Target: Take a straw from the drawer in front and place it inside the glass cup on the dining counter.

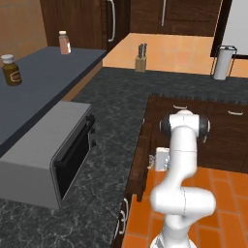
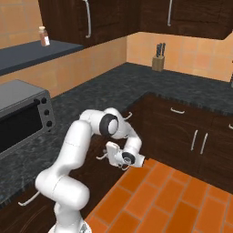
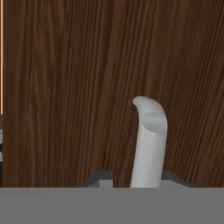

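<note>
The drawer (image 3: 65, 87) shows as a dark-brown wood front close up in the hand view. Its silver handle (image 3: 148, 144) rises between my two dark finger tips. My gripper (image 3: 136, 180) is open around that handle. From the left base view the gripper (image 1: 156, 162) presses sideways against the drawer front (image 1: 140, 164) under the black counter's edge. In the right base view the gripper (image 2: 108, 154) sits low beside the cabinet face. The straw is hidden. The glass cup and the dining counter are out of view.
A grey microwave (image 1: 53, 155) stands on the black speckled counter (image 1: 121, 111) left of the arm. A knife block (image 1: 140, 58) and a paper towel roll (image 1: 223, 63) stand at the back. More dark cabinets (image 2: 191, 132) line the right. Orange tile floor (image 2: 159, 195) lies below.
</note>
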You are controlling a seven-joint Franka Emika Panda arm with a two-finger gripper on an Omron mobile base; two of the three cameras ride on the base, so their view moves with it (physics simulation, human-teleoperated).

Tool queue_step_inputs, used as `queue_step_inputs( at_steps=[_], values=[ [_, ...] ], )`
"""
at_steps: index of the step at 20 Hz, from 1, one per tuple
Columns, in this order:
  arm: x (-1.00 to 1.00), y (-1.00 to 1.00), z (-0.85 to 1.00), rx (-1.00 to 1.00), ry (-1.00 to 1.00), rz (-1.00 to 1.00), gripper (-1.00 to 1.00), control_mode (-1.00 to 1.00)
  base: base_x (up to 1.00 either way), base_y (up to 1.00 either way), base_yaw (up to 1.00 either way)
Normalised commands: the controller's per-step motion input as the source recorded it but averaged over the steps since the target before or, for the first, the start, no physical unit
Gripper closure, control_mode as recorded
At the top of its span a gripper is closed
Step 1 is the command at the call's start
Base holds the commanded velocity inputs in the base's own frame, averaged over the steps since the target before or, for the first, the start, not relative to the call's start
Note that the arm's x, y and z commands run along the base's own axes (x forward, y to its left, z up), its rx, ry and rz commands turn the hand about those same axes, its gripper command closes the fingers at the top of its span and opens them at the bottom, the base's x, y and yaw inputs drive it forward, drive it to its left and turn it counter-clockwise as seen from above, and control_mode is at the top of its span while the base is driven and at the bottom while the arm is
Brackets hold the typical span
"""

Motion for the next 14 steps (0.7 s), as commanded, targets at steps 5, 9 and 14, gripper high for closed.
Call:
queue_step_inputs(
  at_steps=[5, 9, 14],
  values=[
    [-0.68, -1.00, 0.24, 0.00, 0.00, 0.00, 1.00, -1.00, 0.00, 0.00, 0.00],
    [-0.59, -0.91, 0.24, 0.00, 0.00, 0.00, 1.00, -1.00, 0.00, 0.00, 0.00],
    [-0.23, -0.30, 0.06, -0.06, 0.02, 0.00, -1.00, -1.00, 0.00, 0.00, 0.00]
  ],
)
